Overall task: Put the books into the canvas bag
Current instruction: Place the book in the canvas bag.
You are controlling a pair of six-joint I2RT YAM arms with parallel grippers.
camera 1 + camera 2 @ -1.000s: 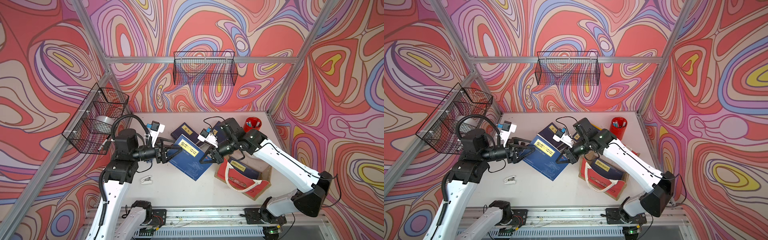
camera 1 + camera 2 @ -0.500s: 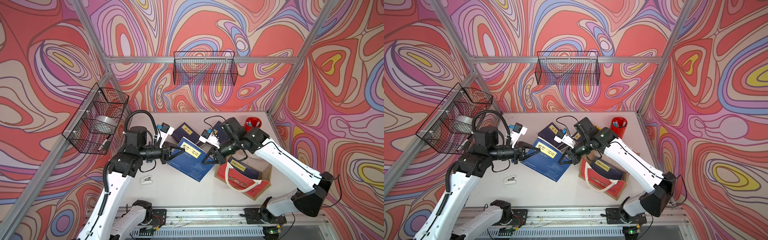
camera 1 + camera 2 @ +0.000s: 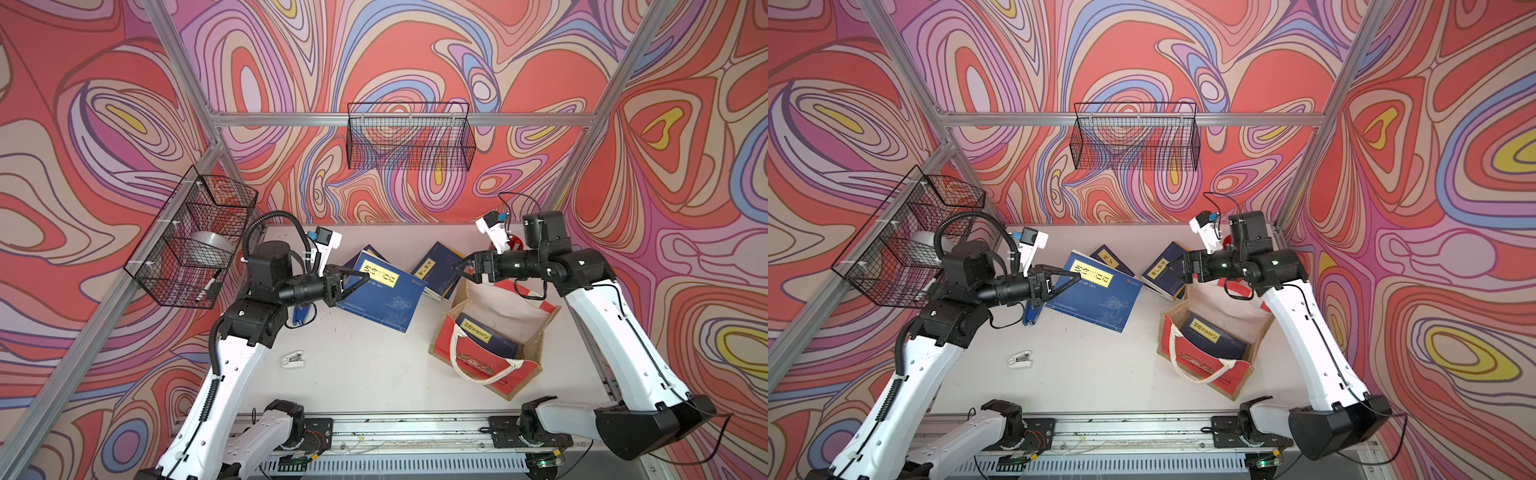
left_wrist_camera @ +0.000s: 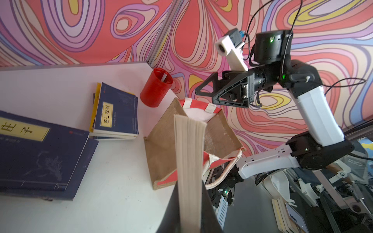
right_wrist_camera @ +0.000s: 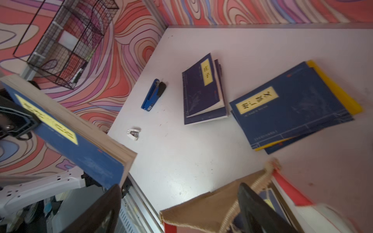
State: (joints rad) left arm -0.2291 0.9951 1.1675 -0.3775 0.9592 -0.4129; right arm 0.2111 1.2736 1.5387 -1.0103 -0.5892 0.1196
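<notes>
Tabletop (image 3: 374, 382) pale, books (image 3: 436, 268) scattered, swirl-patterned walls (image 3: 374, 50), wire basket (image 3: 409, 137) behind

Occlusions, crops and unreadables: both arms

Left wrist view: held book (image 4: 189, 161) shows edge-on only, covers hidden; left claw (image 4: 189, 203) fingers (image 4: 210, 215) run off the frame edge. Right wrist view: right claw (image 5: 178, 187) fingers (image 5: 256, 205) blurred and cropped; canvas bag (image 5: 212, 205) just under that claw is smeared and mostly out of frame. Top views: book inside the bag (image 3: 498, 345) partly covered by bag wall and rope handle; red cup (image 3: 516, 241) behind the right claw's wrist shows as a sliver; blue stapler (image 3: 300, 318) half under the arm behind the left claw; book past the left claw's tip (image 3: 1115, 264) largely covered by the held book. Small white item (image 3: 291, 360) on the surface (image 3: 374, 374), well short of the left claw: too small to identify. Label characters unreadable.
</notes>
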